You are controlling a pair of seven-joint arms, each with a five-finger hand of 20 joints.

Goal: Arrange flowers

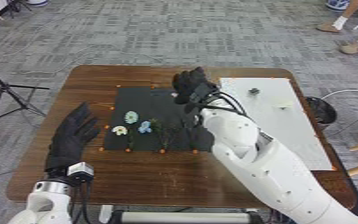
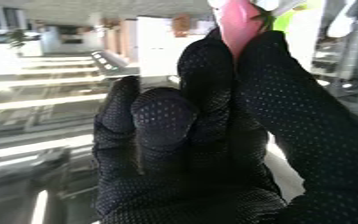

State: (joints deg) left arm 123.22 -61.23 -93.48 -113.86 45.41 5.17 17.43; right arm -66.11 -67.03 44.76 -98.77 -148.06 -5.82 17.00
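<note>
Pinching a pink flower [image 2: 238, 22], the right hand [image 2: 193, 192] is at the mat's [image 1: 138, 97] far side; the left hand [image 1: 69, 140] is out straight; other flowers [image 1: 145, 127] lie there, so lots seems left

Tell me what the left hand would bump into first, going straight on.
Probably nothing: passing left of the dark mat, the left hand seems free to cross the table, though its height is unclear.
</note>
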